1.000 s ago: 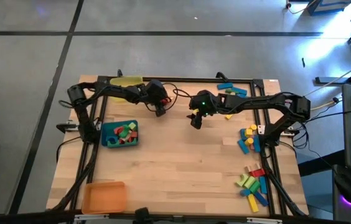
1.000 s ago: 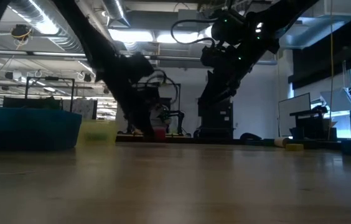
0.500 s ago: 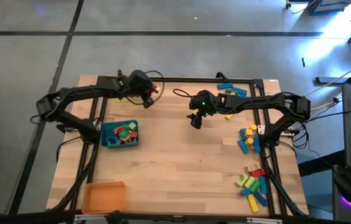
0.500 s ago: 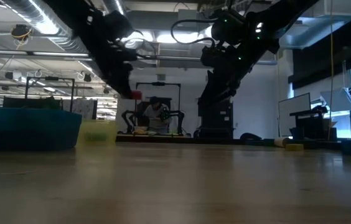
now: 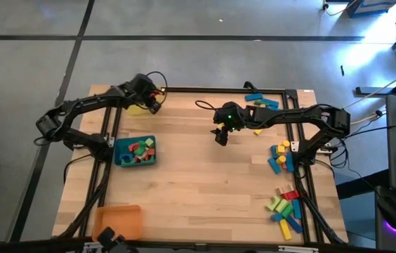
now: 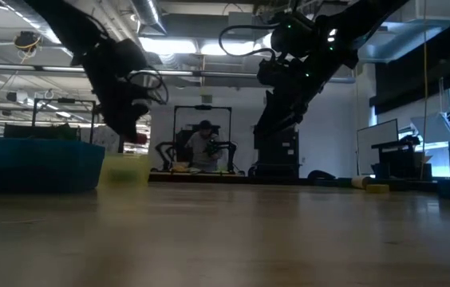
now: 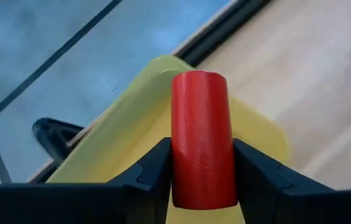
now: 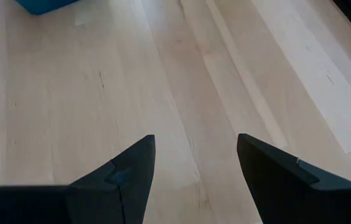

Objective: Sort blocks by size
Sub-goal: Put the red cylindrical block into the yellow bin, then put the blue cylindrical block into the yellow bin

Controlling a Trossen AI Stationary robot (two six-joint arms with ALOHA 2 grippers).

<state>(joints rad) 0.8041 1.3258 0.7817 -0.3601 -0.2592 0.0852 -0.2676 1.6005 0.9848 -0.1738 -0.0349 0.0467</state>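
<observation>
1. Since a second ago my left arm has swung from near the far edge, left of centre, to the far left corner; the right one hasn't budged.
2. Left tool (image 7: pixel 201 180) grips a red cylinder block (image 7: pixel 202 138), its long axis running straight out between the fingers, free end pointing away from the wrist, above the yellow tray (image 7: pixel 132 124).
3. Right tool (image 8: pixel 194 168) hangs wide and empty over bare wood near the tabletop's (image 5: pixel 205 183) middle.
4. Other blocks (image 5: pixel 284 207) lie along the right edge; several sit in the blue tray (image 5: pixel 119 161).
5. I see a wooden tabletop, grey floor, and a person (image 6: pixel 204 142) seated far behind.
</observation>
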